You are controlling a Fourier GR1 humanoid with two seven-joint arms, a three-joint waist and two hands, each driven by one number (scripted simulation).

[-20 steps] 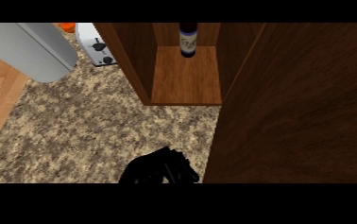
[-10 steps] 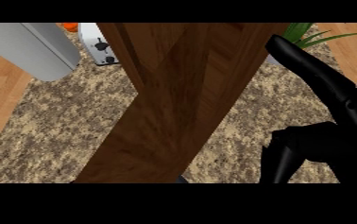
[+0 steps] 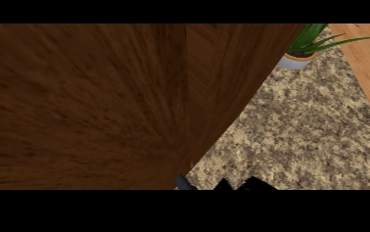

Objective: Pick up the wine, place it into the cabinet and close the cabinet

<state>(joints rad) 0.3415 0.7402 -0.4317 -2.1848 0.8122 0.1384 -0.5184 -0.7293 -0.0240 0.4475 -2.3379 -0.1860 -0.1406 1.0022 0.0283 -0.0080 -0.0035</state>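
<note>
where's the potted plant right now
Head view, upper right: the potted plant stands on the speckled counter, just right of the wooden cabinet.

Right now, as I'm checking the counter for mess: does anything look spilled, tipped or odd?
Nothing stands out. The potted plant stands upright on the counter by the wooden cabinet, which fills most of the view; no spill shows.

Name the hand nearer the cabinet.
Right, probably: the right hand barely shows at the lower edge, just right of the cabinet. The left hand is out of view.
</note>
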